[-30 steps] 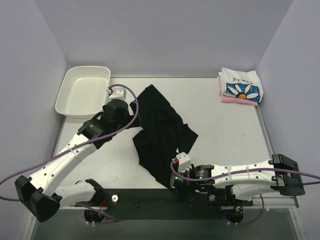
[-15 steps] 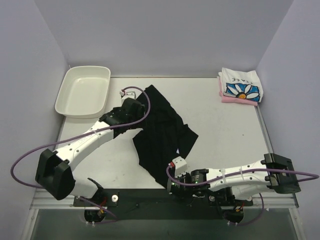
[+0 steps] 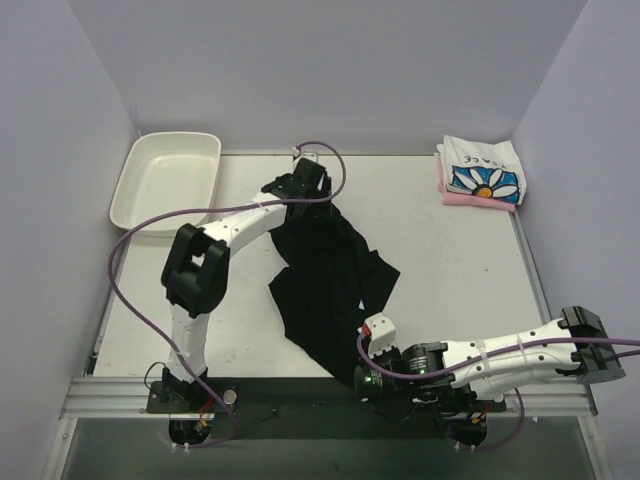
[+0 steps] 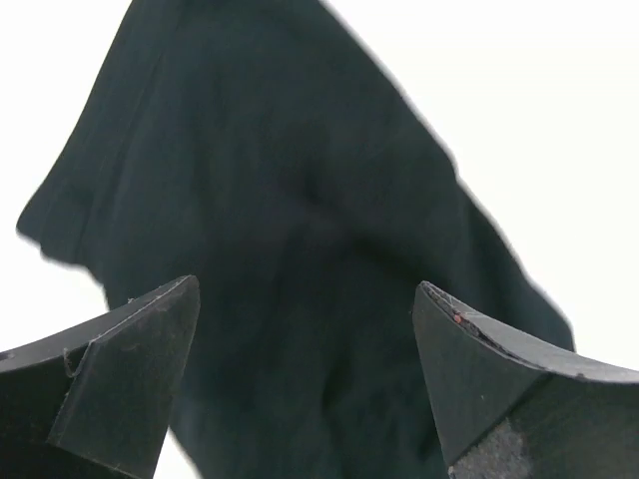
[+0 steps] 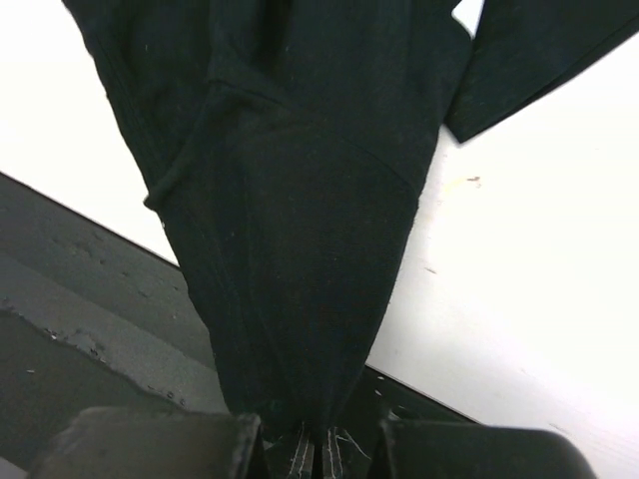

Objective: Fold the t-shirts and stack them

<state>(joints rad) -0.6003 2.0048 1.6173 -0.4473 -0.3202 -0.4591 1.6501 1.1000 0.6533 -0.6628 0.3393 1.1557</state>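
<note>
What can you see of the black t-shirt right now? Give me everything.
The black t-shirt is plain, soft dark cloth, unfolded and crumpled into a long wrinkled strip. It runs from the far middle of the white table to its near edge, with one flap sticking out to the right. Its near end crosses onto the dark front rail, where the right gripper pinches it shut. The left gripper hovers open over its far end; whether it touches the cloth cannot be told.
</note>
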